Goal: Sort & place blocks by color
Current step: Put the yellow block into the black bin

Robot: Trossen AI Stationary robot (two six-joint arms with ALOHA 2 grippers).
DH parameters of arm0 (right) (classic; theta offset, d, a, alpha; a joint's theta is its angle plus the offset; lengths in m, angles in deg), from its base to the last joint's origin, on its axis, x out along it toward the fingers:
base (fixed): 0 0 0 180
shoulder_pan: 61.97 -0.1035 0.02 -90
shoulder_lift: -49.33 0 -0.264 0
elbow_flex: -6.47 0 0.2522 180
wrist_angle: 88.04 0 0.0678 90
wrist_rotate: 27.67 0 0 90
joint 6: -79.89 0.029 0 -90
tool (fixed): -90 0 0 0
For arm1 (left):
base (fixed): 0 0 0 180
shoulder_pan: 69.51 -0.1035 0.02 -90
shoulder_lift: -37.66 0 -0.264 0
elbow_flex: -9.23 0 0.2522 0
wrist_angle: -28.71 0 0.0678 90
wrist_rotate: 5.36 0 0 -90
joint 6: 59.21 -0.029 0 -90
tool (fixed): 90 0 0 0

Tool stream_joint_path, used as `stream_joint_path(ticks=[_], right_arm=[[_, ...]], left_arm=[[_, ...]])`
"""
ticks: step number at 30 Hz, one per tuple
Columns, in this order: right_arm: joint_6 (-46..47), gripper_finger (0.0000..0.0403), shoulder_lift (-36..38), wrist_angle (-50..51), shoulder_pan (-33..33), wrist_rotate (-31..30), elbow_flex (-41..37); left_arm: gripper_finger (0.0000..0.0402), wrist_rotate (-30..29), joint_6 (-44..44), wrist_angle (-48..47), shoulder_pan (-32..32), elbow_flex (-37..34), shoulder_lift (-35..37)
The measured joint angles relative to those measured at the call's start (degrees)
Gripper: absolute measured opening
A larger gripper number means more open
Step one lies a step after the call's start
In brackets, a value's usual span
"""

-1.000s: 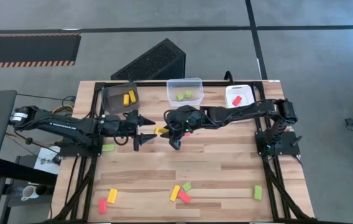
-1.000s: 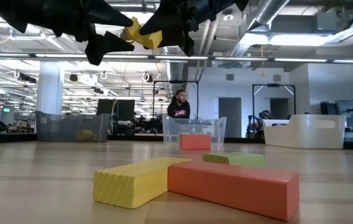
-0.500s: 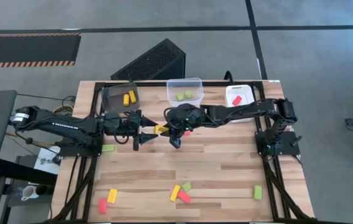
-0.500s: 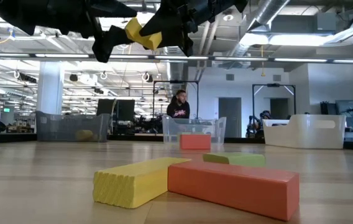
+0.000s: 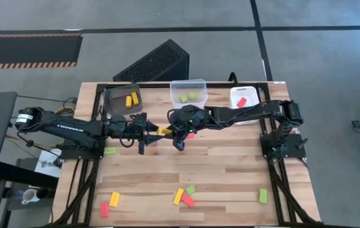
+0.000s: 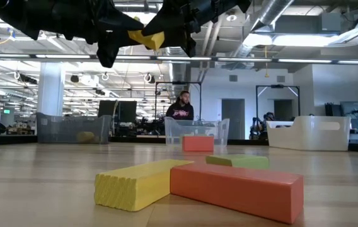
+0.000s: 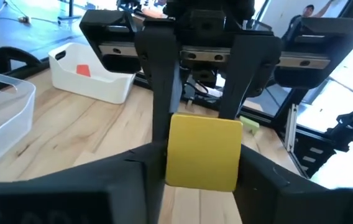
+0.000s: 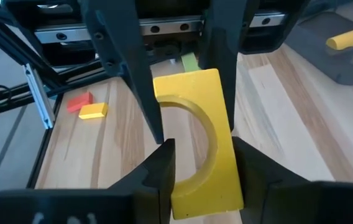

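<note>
A: Both hands meet in mid-air over the middle of the table (image 5: 231, 171); the right hand (image 5: 176, 131) is closed on a yellow block (image 5: 163, 131), an arched piece, and the left hand (image 5: 148, 130) has its fingers either side of the same block's other end.

B: So it looks like a hand-over; I'd want the left hand squeezing firmly before the right lets go; the right should open slowly and back straight off so the block doesn't twist.

A: Then likely to the dark bin (image 5: 123, 99), which already has yellow pieces; the clear bin (image 5: 188, 85) holds green, the white bin (image 5: 244, 92) red.

B: And the surface?

A: Pale wood planks; loose blocks (image 5: 184, 196) near the front edge; beyond, a workshop with a person (image 6: 180, 105) standing.
</note>
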Motion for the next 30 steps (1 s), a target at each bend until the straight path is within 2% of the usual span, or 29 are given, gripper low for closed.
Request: stream_joint_path(ticks=[4, 9, 20, 26, 30], right_arm=[[0.3, 0.0136, 0.0, 0.3, 0.0, 0.2, 0.0], [0.3, 0.0135, 0.0, 0.4, 0.0, 0.2, 0.0], [-0.2, 0.0282, 0.8, 2.9, 1.7, -0.1, 0.0], [-0.6, 0.0303, 4.9, 6.2, 3.6, -0.1, 0.0], [-1.7, 0.0304, 7.5, 8.1, 5.0, -1.9, 0.0]], left_arm=[[0.0099, 0.3, -0.4, 0.0, -0.2, 0.0, 0.0], [0.0098, 1.0, 0.1, 0.0, -1.1, 0.0, 0.0], [0.0097, 1.0, 2.7, -1.6, -4.3, 0.0, 0.6], [0.0097, 0.7, 2.6, -9.6, -8.2, 0.1, 5.9], [0.0097, -2.0, 3.3, -17.0, -12.0, 0.1, 11.7]])
